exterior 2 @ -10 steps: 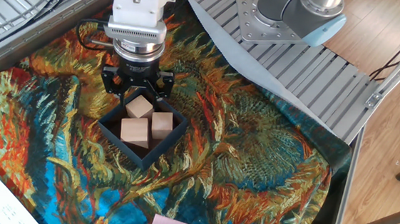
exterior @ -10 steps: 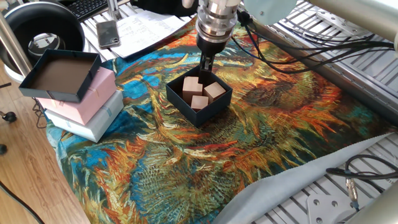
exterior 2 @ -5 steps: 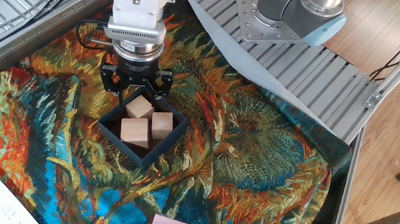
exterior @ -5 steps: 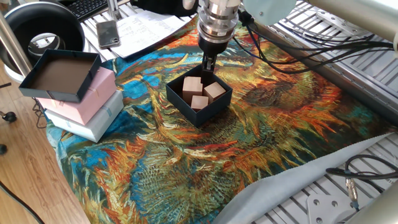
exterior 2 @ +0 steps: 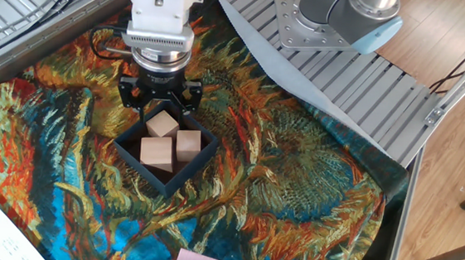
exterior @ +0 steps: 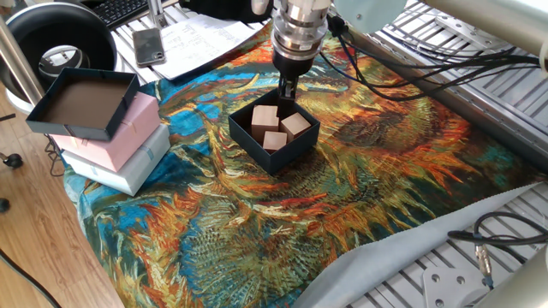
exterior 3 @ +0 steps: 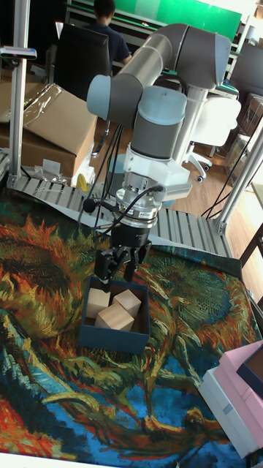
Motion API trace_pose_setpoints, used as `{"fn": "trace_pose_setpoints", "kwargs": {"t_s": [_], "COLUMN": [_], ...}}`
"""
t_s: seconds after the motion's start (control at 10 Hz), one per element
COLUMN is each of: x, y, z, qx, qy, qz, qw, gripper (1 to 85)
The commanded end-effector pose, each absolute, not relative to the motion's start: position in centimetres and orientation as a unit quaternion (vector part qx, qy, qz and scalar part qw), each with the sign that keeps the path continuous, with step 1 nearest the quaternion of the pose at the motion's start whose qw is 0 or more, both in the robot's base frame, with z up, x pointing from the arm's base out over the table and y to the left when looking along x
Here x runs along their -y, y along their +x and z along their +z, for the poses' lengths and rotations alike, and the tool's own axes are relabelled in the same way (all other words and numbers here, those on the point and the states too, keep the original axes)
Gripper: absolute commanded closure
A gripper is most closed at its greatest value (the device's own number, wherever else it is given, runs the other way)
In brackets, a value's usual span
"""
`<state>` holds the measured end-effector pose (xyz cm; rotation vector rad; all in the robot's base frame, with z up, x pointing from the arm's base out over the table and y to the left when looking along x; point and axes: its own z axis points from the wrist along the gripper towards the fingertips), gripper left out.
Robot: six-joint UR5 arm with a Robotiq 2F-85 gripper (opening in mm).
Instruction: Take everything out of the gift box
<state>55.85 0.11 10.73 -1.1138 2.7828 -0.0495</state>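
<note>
Covering the table, a sunflower-patterned cloth (exterior: 368, 171) is carrying everything. Near one corner of the cloth, a pink box (exterior: 120, 128) is sitting on a white box (exterior: 128, 167), with a dark lid (exterior: 81, 103) lying on top. The gift box (exterior 2: 167, 152) is resting on the middle of the cloth, holding all three wooden cubes (exterior 2: 164, 140), so nothing is out yet. The gripper (exterior 2: 158, 98) is hanging just above the box's far wall, its fingers spread apart and empty. Judging by this, the first pick is being lined up. Next, the fingers are needing to straddle the nearest cube, descend inside the walls without catching the rim, then close.
</note>
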Motion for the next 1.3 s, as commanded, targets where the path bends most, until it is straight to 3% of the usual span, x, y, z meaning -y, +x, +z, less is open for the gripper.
{"fn": "trace_pose_setpoints", "kwargs": {"t_s": [0.0, 0.5, 1.2], "x": [-1.0, -1.0, -1.2], "y": [56.7, 58.3, 58.0], "z": [10.3, 9.2, 6.4], "qx": [-0.933, -0.934, -0.942], "qy": [-0.349, -0.348, -0.330], "qz": [0.001, -0.002, 0.016], "qw": [0.082, 0.086, 0.053], "gripper": [20.7, 20.7, 19.0]}}
